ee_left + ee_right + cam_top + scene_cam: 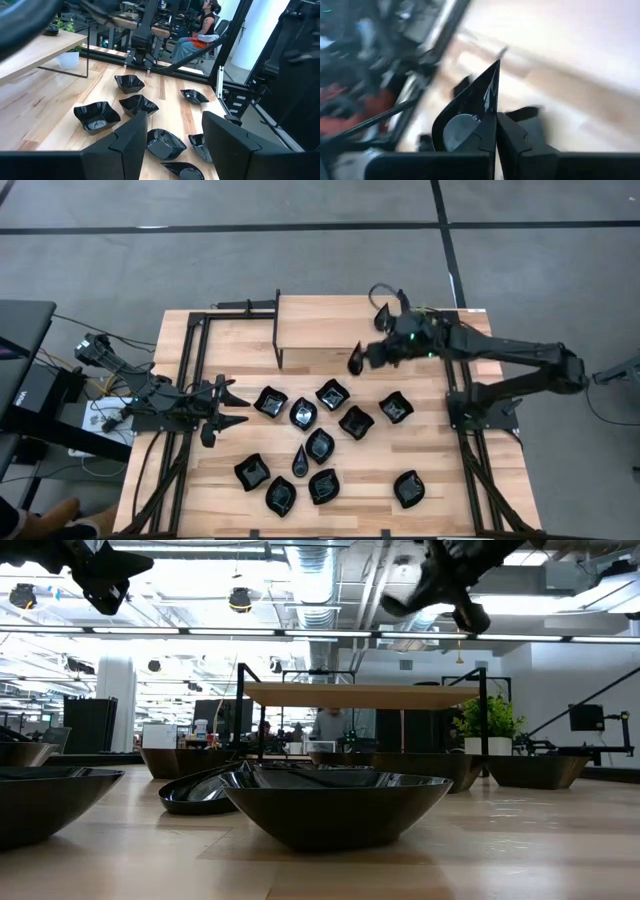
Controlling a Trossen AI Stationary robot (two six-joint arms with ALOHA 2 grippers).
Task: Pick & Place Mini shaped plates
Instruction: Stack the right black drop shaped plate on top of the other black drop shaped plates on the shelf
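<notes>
Right gripper [362, 358] is up over the raised light-wood shelf [320, 330], fingers clamped on one small glossy black teardrop plate [470, 112] — held on edge. Left gripper [232, 407] hovers at the table's left side, fingers spread apart, holding nothing. The other glossy black mini plates [318, 445] lie scattered across the wooden table [440, 480] — mid to front.

Looking straight down over the surface [400, 480]; peering level from its edge; riding both wrists close; sharing the plates [320, 445].
</notes>
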